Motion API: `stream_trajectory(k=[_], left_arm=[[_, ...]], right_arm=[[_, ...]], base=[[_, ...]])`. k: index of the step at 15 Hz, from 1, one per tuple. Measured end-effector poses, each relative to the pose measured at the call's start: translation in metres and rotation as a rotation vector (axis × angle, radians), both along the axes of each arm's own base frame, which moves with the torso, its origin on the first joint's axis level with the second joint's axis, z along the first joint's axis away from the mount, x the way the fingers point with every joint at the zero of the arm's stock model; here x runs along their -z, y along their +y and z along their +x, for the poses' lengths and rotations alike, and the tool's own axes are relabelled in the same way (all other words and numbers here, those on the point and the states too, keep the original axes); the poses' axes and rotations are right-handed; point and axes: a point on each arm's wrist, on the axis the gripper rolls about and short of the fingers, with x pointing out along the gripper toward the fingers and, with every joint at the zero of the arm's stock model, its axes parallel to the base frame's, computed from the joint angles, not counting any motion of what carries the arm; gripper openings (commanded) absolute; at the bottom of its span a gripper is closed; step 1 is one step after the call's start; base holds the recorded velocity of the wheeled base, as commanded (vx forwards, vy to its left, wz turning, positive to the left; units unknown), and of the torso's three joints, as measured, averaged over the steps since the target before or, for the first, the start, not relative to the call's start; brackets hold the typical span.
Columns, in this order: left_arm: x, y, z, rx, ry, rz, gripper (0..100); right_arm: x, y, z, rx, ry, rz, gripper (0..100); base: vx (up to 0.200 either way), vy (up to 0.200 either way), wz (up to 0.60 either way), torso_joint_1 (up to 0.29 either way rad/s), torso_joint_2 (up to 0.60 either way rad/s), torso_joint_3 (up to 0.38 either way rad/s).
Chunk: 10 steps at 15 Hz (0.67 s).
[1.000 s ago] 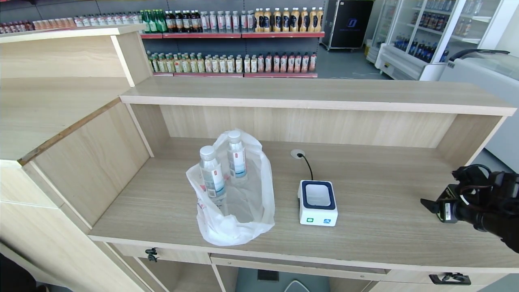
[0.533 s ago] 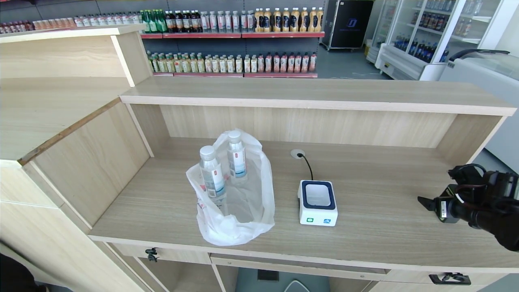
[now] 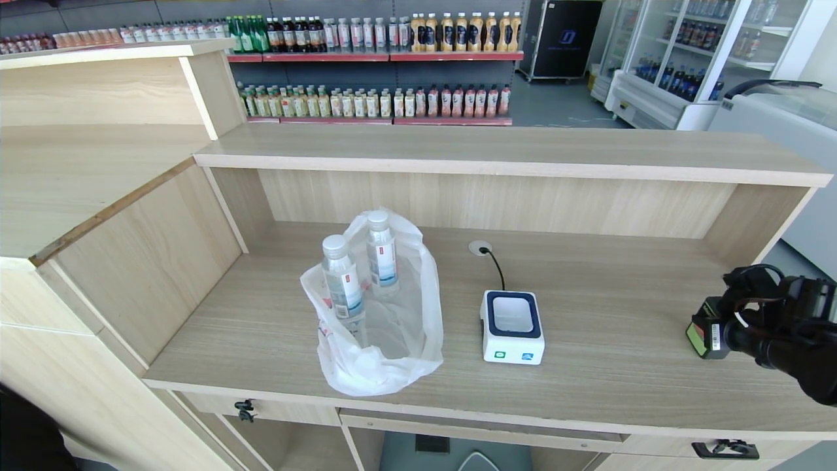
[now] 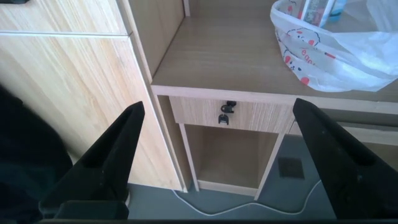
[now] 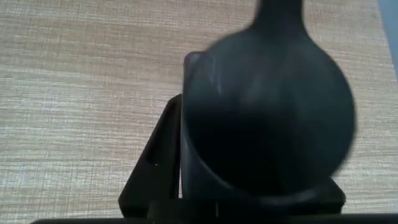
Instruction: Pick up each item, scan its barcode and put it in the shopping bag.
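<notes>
A white plastic shopping bag stands open on the wooden counter, left of centre, with two clear water bottles upright inside. The white scanner with a dark-framed window lies to its right. My right gripper hovers over the counter's right end, shut on a dark bottle-shaped item whose green-rimmed end faces the scanner. That item looms dark in the right wrist view, above the wood. My left gripper is held open in front of the counter, higher than its top, with the bag ahead to the right.
A black cable runs from the scanner to a grommet. A raised ledge and side walls enclose the counter. Bare wood lies between scanner and right gripper. A drawer with a key sits under the front edge.
The right wrist has turned, so the held item's green end now faces the scanner and the black tip that pointed left is gone. Bag, bottles and scanner are unmoved.
</notes>
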Motion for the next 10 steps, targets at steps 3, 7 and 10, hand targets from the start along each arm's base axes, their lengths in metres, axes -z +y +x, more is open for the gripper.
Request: stream_trajectory(k=[3,7,10], left_arm=[[0.0,0.0,0.0,0.0,0.0,0.0,100],[0.0,0.0,0.0,0.0,0.0,0.0,100],[0.0,0.0,0.0,0.0,0.0,0.0,100]], right_arm=[[-0.008,-0.001,0.001,-0.014,-0.029,-0.055,0],[-0.044,-0.001,-0.004,-0.065,-0.104,-0.26,0],[-0.102,0.01,-0.027,-0.142,-0.232,-0.558,0]], base=[[0.0,0.0,0.0,0.0,0.0,0.0],[0.0,0.0,0.0,0.0,0.0,0.0],[0.0,0.0,0.0,0.0,0.0,0.0]])
